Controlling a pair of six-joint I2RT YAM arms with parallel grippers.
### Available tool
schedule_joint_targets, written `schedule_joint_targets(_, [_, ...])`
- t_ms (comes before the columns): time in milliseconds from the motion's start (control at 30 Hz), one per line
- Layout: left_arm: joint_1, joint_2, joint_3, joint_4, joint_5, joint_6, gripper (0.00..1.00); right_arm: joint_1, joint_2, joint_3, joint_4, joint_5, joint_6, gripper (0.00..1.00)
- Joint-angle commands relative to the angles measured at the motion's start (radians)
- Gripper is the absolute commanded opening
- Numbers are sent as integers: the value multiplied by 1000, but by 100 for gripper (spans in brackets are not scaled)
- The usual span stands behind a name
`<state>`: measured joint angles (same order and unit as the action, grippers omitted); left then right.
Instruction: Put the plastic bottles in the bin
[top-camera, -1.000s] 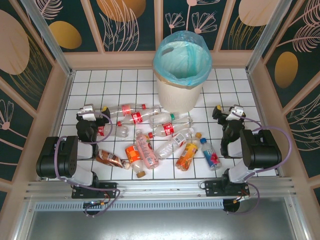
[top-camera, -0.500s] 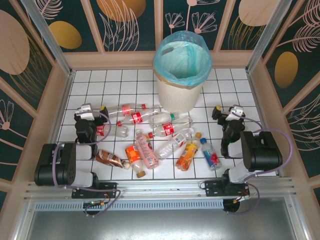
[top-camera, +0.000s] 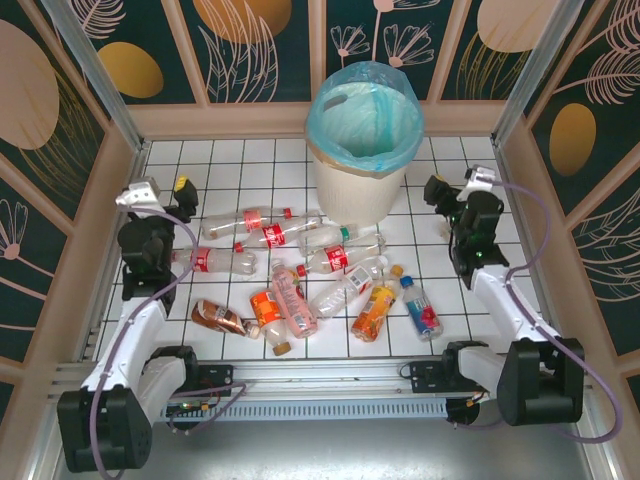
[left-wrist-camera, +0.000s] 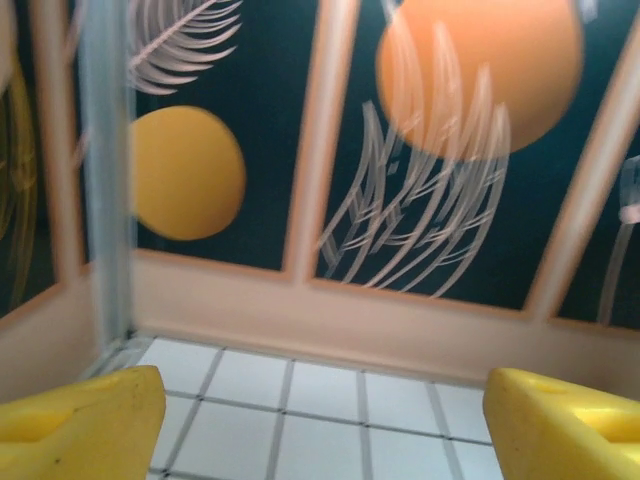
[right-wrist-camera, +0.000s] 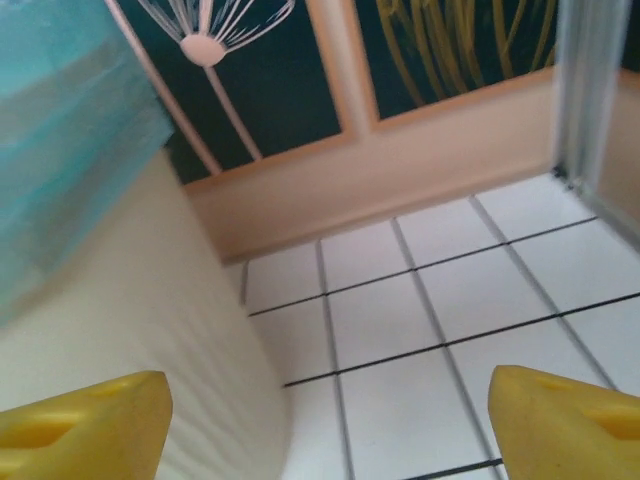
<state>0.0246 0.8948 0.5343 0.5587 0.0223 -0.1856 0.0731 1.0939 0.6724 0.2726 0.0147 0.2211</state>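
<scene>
Several plastic bottles (top-camera: 300, 275) lie scattered on the white tiled floor, mostly clear ones with red labels (top-camera: 250, 220), plus orange (top-camera: 375, 310), pink (top-camera: 293, 298), brown (top-camera: 218, 317) and blue-labelled (top-camera: 420, 305) ones. The bin (top-camera: 362, 140), cream-white with a blue-green bag, stands upright at the back centre. My left gripper (top-camera: 160, 190) hangs open above the tiles left of the bottles, its yellow fingers (left-wrist-camera: 80, 420) wide apart with nothing between them. My right gripper (top-camera: 458, 184) is open and holds nothing, right of the bin, whose wall (right-wrist-camera: 100, 300) is close on its left.
Wooden walls with dark patterned panels (top-camera: 260, 50) enclose the tiled floor on three sides. A metal post (left-wrist-camera: 105, 170) stands in the back left corner. Bare tiles (top-camera: 180, 160) lie left of the bin, and more bare tiles (top-camera: 460, 150) to its right.
Both arms have unfolded and reached toward the back. The left gripper rose up and left, away from the bottles; the right gripper moved up beside the bin. Both jaws narrowed slightly.
</scene>
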Motion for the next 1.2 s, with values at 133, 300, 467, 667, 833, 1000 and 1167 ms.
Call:
schedule_joint_targets(133, [-242, 26, 200, -350, 232, 151, 77, 97, -25, 153, -645, -211, 119, 72])
schedule_joint_targets(300, [-494, 120, 324, -495, 273, 349, 77, 111, -8, 250, -818, -205, 56, 65])
schedule_joint_targets(467, [-682, 246, 393, -525, 356, 452, 77, 116, 27, 300, -938, -179, 14, 58])
schedule_joint_targets(667, [-881, 415, 433, -478, 361, 505, 77, 128, 29, 262, -988, -176, 65, 59])
schedule_joint_targets(833, [-984, 548, 494, -471, 437, 516, 77, 136, 26, 227, -1017, -141, 79, 56])
schedule_joint_targets(1000, [-1021, 605, 478, -405, 494, 468, 78, 136, 36, 155, -968, -130, 100, 53])
schedule_joint_targets(1167, [-1023, 599, 446, -357, 484, 427, 79, 139, 65, 78, -910, -125, 123, 53])
